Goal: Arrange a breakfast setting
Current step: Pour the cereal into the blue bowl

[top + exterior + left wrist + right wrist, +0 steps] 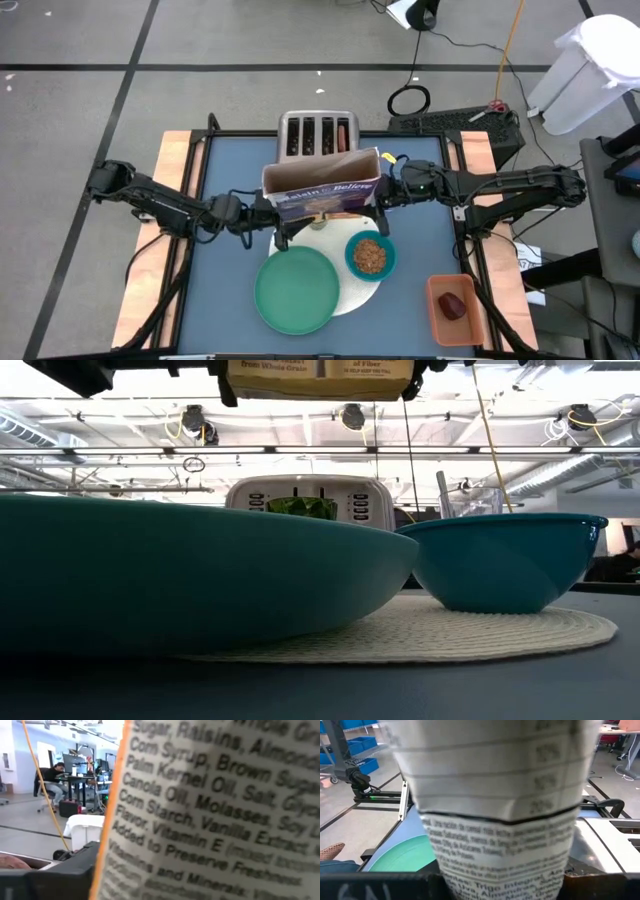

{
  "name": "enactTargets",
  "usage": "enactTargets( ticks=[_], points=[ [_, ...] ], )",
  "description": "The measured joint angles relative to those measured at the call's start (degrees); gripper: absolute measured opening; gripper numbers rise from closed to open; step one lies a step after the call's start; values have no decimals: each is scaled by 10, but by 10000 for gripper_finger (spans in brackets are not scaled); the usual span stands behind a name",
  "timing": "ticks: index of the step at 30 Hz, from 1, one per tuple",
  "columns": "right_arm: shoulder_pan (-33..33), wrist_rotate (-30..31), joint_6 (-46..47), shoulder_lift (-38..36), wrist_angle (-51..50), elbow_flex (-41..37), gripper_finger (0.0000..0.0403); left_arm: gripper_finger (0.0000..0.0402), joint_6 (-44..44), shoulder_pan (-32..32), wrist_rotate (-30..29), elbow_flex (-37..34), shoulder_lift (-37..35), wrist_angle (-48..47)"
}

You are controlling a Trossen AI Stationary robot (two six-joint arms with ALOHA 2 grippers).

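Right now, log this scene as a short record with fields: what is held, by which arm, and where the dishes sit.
held item: purple cereal box, lifted above the table
right gripper: shut on the box's side
left gripper: at the box's other side, grip unclear
teal bowl: on the white round mat, holds brown cereal
green plate: overlaps the mat's left part
toaster: behind the box
dark red fruit: in brown tray, front right

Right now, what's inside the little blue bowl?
The teal bowl on the white mat holds brown cereal, seen from above. Whatever lies beneath the cereal is covered, and the table-level view shows only the bowl's outside.
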Motion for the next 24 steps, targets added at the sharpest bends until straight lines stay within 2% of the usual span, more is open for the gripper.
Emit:
enactTargets(
  ticks=[7, 12, 24],
  points=[
    [0, -4, 2, 0, 3, 0, 139, 227, 7, 0, -2, 0, 0, 0],
    [0, -4, 4, 0, 4, 0, 139, 186, 18, 0, 2, 0, 0, 0],
    [0, -3, 1, 0, 4, 0, 139, 170, 21, 0, 2, 0, 0, 0]
  ],
)
